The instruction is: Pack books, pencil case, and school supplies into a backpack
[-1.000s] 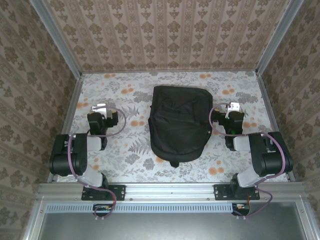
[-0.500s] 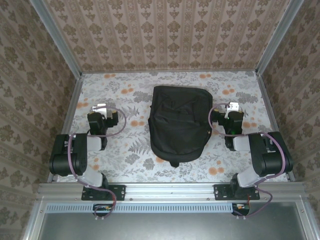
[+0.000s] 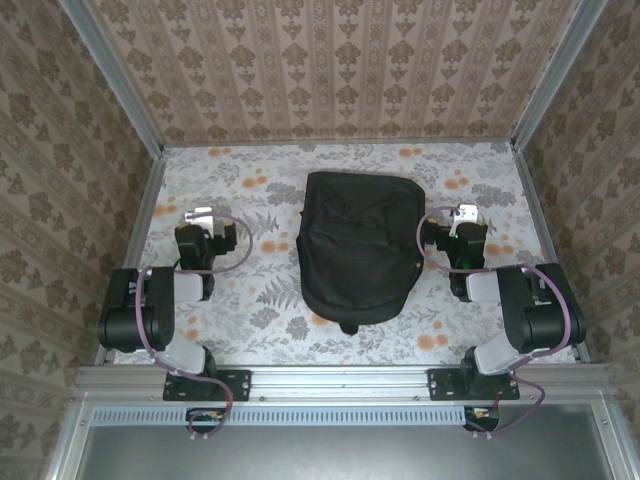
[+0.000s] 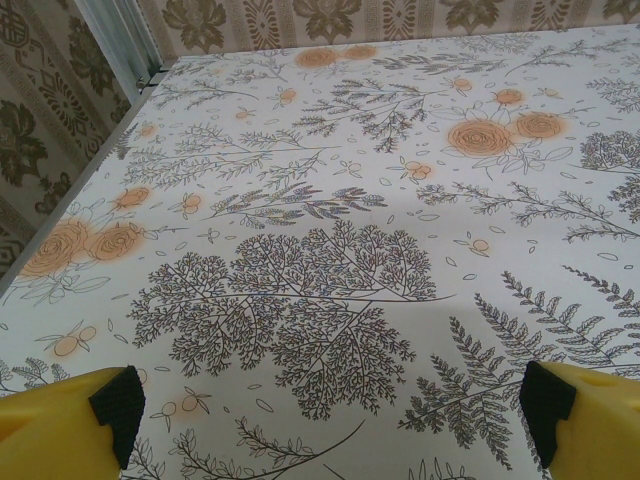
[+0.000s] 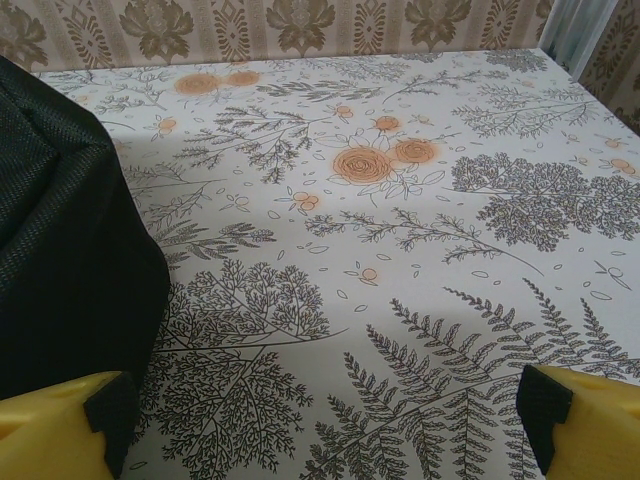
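Table (image 3: 250,180): floral cloth, patterned walls on three sides. Backpack (image 3: 355,250): black, lies flat mid-table, between both arms, top toward near edge. Left gripper (image 4: 330,410): jaws spread wide, nothing between them, low over bare cloth, well left of backpack. Right gripper (image 5: 328,412): jaws likewise wide apart, empty, just right of backpack (black fabric sits close beside its left finger (image 5: 105,405); contact unclear).
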Action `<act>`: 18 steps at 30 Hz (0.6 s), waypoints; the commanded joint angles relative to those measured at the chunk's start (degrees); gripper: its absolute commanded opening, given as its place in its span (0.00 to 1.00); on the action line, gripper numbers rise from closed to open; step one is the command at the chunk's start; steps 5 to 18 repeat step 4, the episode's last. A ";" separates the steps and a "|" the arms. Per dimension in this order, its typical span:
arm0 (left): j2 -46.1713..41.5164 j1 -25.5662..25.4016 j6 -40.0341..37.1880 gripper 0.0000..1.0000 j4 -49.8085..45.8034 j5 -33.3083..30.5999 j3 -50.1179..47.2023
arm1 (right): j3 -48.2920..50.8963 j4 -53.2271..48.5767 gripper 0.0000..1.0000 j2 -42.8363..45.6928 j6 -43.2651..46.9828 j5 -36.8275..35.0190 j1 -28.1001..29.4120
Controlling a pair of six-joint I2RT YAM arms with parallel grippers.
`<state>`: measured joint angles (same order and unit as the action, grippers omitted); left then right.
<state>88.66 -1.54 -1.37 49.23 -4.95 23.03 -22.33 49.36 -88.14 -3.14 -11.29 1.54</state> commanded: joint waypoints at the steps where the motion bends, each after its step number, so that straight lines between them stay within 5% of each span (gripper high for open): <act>1: -0.57 0.00 -1.02 1.00 0.10 0.69 0.17 | -0.36 0.82 1.00 0.51 0.59 1.74 0.66; 18: -0.53 -0.03 -1.18 1.00 0.42 0.73 -0.09 | -0.35 0.82 1.00 0.56 0.59 1.75 0.66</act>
